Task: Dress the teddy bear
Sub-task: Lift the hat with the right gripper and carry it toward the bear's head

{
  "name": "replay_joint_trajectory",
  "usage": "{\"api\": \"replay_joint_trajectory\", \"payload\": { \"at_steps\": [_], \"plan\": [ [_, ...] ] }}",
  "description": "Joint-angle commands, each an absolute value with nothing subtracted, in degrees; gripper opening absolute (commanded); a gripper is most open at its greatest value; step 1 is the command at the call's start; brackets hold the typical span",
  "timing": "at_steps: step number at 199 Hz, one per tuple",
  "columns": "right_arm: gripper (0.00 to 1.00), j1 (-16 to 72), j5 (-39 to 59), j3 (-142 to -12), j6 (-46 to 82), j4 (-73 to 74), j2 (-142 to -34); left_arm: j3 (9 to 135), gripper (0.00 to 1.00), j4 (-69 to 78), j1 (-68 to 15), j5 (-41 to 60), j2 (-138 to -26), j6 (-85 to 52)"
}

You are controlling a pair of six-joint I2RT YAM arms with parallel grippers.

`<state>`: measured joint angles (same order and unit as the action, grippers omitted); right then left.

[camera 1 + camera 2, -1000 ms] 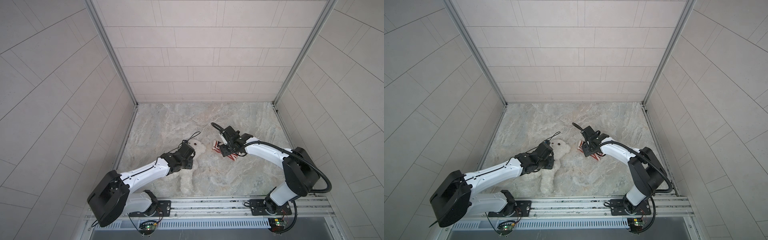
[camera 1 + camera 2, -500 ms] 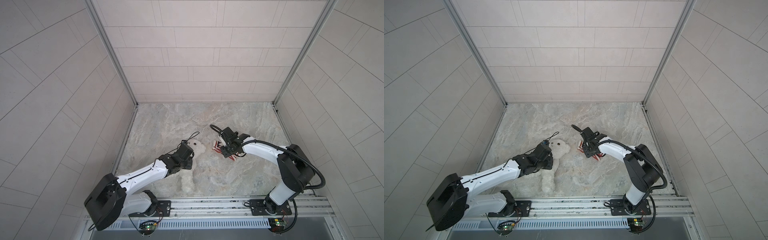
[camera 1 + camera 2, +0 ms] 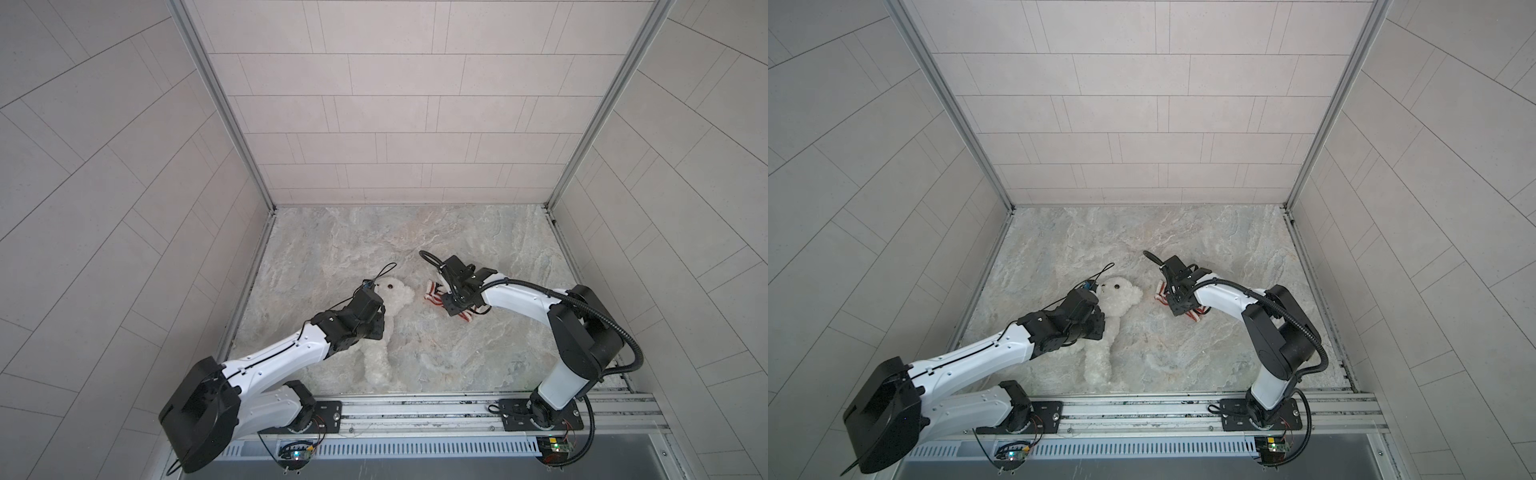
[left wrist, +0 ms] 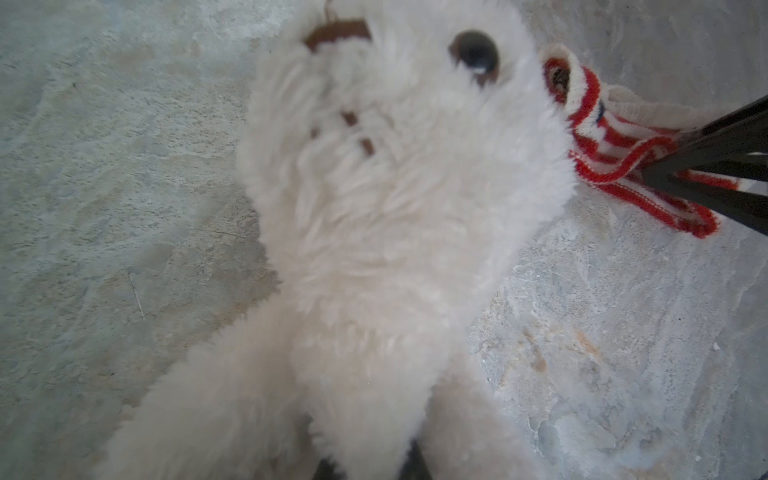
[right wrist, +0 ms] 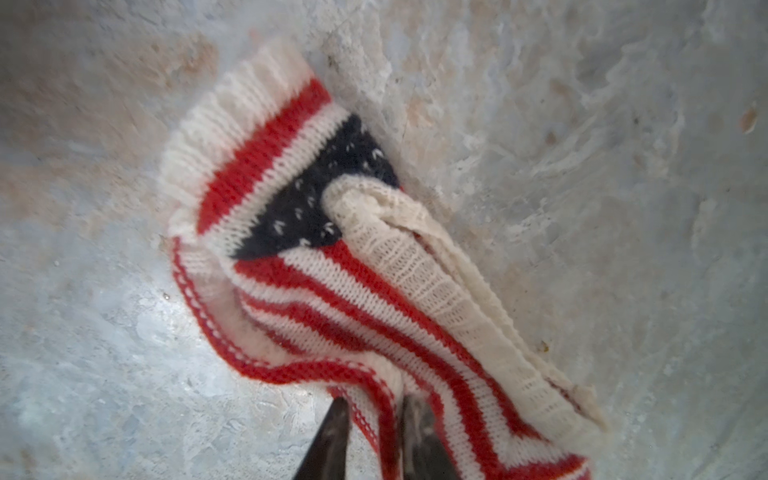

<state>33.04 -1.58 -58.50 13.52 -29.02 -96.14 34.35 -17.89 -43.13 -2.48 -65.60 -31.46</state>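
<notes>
The bear (image 3: 395,297) lies face up near mid-surface (image 3: 415,232), undressed. The left tool (image 4: 370,467) looks closed on fur just below its head. The right tool (image 5: 374,436) is clamped on the hem of the sweater (image 5: 332,270), which lies crumpled just beside the bear's head. Step: securing both items. Next move, likely: lift the sweater, open the hem, bring it over the head.

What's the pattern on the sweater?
Sweater: red-and-white stripes, navy white-flecked patch, cream trim. Best in right wrist view.
</notes>
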Motion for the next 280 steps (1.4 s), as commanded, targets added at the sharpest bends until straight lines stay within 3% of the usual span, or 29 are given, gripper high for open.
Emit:
{"api": "replay_joint_trajectory", "payload": {
  "at_steps": [1, 47, 149, 217, 280],
  "plan": [
    [0.18, 32.72, -3.17, -58.62, 13.42, -29.49, -96.33, 33.99, 0.03, -18.70, -43.06, -3.47, -63.75, -30.04],
    [0.00, 32.70, -4.82, -57.50, 13.62, -28.99, -93.52, 33.66, 0.00, -18.72, -43.15, -3.52, -58.52, -26.87],
    [0.00, 32.52, -1.86, -48.00, 10.97, -17.78, -78.79, 31.31, 0.00, -15.65, -52.04, 4.15, -51.19, -21.15],
    [0.00, 32.52, 3.93, -41.16, 8.73, -9.36, -71.55, 32.62, 0.00, -13.19, -57.93, 8.15, -57.05, -19.54],
    [0.00, 32.52, 9.36, -32.20, 8.43, 0.16, -63.57, 34.31, 0.00, -10.68, -58.27, 11.79, -63.36, -18.36]
  ]
}}
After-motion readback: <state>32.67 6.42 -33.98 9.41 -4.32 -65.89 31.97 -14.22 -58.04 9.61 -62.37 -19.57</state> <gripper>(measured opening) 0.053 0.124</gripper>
